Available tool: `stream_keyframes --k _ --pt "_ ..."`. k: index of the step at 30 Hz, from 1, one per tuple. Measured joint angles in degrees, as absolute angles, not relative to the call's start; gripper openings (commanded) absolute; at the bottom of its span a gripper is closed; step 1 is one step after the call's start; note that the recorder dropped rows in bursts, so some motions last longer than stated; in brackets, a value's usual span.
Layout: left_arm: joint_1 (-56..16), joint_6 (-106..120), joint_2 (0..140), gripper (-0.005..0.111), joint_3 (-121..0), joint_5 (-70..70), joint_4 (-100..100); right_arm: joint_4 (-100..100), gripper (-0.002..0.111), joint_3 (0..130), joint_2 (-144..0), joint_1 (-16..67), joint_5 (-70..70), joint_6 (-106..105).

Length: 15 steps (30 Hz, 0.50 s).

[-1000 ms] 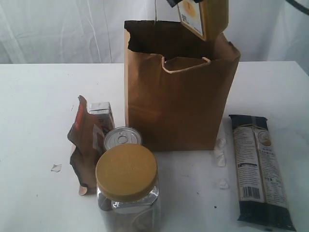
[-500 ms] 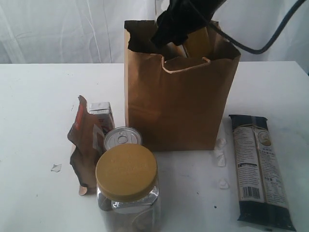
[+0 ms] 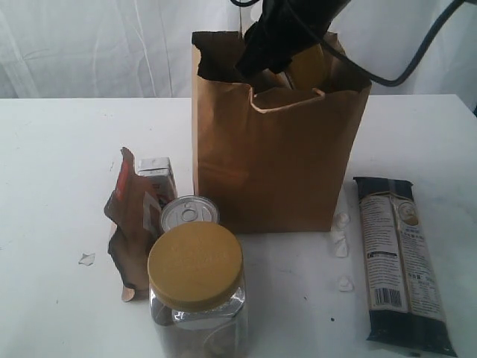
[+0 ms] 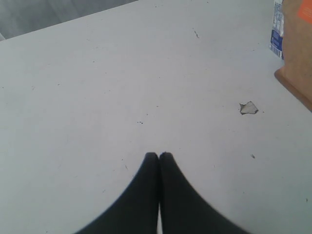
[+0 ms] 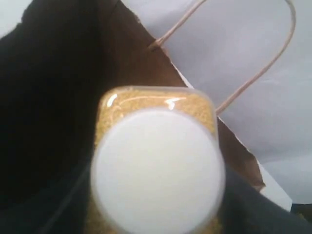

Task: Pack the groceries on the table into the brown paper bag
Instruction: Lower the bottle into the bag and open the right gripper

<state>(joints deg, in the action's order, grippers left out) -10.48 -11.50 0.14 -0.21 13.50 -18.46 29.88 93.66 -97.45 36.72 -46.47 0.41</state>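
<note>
Mustard-yellow is the lid on the clear jar (image 3: pixel 196 287), which stands nearest the exterior camera on the white table (image 3: pixel 59 149). Just behind it sits the small tin can (image 3: pixel 189 212), touching or almost touching the jar's lid line. The crumpled brown foil pouch (image 3: pixel 128 224) stands on its left. The small white-blue carton (image 3: pixel 156 173) peeks up between pouch and can. A tiny pale flake (image 3: pixel 86 259) lies apart on the table, left of the pouch. Off to the right, well clear of this cluster, the long dark pasta packet (image 3: pixel 402 261) lies flat, with a few white scraps (image 3: pixel 341 240) between it and the bag's foot. Further back the brown paper bag (image 3: pixel 272 164) stands upright and open. The right gripper (image 3: pixel 267 63) reaches down into its mouth from above, grasping the yellow white-capped bottle (image 3: pixel 307 68). The bottle's upper part shows above the near rim, beside the gripper's dark body. In the right wrist view the bottle's white cap fills the centre, with dark bag interior on one side and a pale cord handle (image 5: pixel 263 68) arching on the other. The left gripper (image 4: pixel 159 157) has its fingertips pressed together on nothing, poised over bare tabletop with the flake nearby.
</note>
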Motion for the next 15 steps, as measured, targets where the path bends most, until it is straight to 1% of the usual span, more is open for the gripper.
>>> stream_keyframes --k 8,11,15 --pt "-10.48 -11.5 0.14 0.0 -0.21 13.5 -18.46 26.62 0.001 93.66 -100.03 36.72 -46.71 3.19" --pt "-10.48 -11.5 0.14 0.0 -0.21 13.5 -18.46 26.22 0.006 93.66 -101.49 36.72 -46.82 4.0" --pt "-10.48 -11.5 0.14 0.0 -0.21 13.5 -18.46 26.01 0.017 93.66 -102.63 36.72 -46.82 5.07"
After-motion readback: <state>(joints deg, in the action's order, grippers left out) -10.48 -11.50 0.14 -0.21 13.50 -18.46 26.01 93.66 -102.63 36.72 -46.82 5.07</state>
